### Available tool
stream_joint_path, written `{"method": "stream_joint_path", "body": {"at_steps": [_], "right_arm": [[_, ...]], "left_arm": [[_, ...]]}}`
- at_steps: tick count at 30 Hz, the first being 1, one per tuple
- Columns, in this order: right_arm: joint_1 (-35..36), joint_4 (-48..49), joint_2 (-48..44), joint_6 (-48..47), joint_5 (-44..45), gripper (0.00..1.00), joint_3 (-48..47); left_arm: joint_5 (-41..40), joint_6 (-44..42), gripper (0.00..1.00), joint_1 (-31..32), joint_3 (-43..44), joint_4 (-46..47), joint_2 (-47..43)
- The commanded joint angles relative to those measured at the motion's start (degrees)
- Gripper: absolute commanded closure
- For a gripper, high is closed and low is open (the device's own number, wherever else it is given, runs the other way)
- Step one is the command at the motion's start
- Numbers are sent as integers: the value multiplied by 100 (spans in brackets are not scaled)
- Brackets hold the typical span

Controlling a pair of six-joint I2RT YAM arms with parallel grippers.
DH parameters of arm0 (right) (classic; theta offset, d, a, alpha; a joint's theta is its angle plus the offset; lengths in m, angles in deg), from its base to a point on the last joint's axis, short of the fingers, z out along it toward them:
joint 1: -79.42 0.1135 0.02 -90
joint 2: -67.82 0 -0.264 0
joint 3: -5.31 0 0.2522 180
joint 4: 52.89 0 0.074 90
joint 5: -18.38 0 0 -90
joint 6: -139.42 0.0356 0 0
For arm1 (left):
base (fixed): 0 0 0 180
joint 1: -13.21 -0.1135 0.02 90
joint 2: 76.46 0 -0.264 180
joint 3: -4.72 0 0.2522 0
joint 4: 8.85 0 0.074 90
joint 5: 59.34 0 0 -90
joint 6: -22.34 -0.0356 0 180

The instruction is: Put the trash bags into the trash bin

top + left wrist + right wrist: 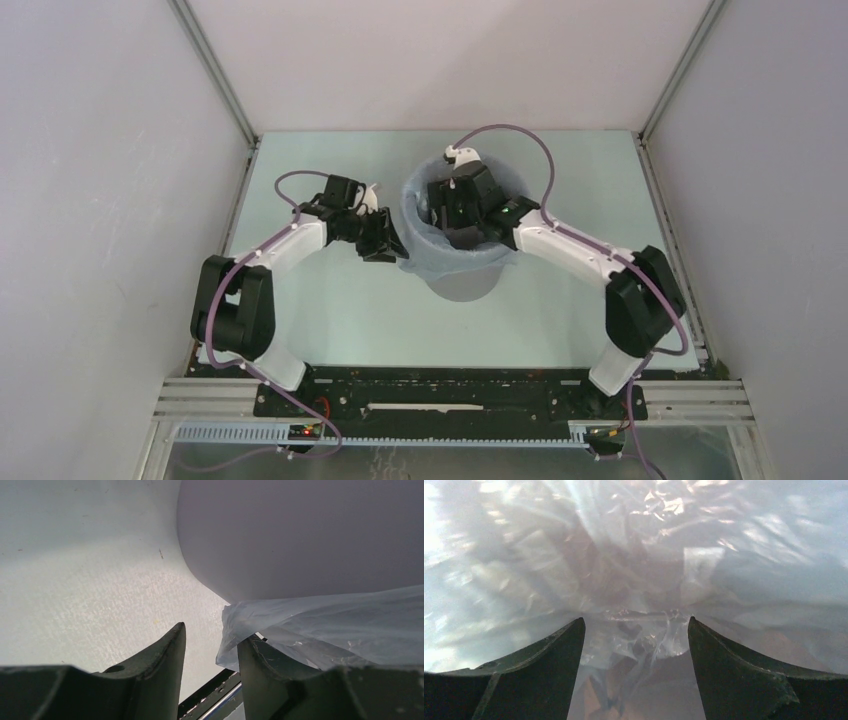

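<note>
The grey trash bin point(462, 290) stands upright at mid table. The pale blue-grey trash bag point(428, 255) lines it and folds out over the rim. My left gripper point(385, 246) is partly shut at the bin's left side. In the left wrist view the bin's wall point(300, 530) fills the upper right, and the bag's loose edge point(325, 625) drapes over my right fingertip point(255, 655), partly between the jaws of the left gripper point(210, 636). My right gripper point(463, 232) reaches down inside the bin. It is open point(636, 622), with crinkled bag point(639, 555) all around it.
The pale green table point(330, 320) is boxed in by grey walls on the left, back and right. A black rail point(450, 395) with the arm bases runs along the near edge; it shows between the left fingers point(215, 700).
</note>
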Motion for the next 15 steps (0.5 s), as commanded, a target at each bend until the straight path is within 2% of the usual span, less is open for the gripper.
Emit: {"method": "stream_joint_path", "body": {"at_steps": [1, 5, 10, 15], "right_arm": [[38, -1043, -800, -257, -164, 15, -462], [53, -1780, -853, -291, 103, 15, -663], [55, -1721, -382, -349, 162, 19, -681], [79, -1673, 371, -170, 42, 27, -1012]], "left_arm": [[172, -182, 53, 28, 160, 76, -101], [222, -173, 53, 32, 193, 75, -46], [317, -179, 53, 58, 299, 49, 67], [333, -269, 51, 61, 544, -126, 161]]}}
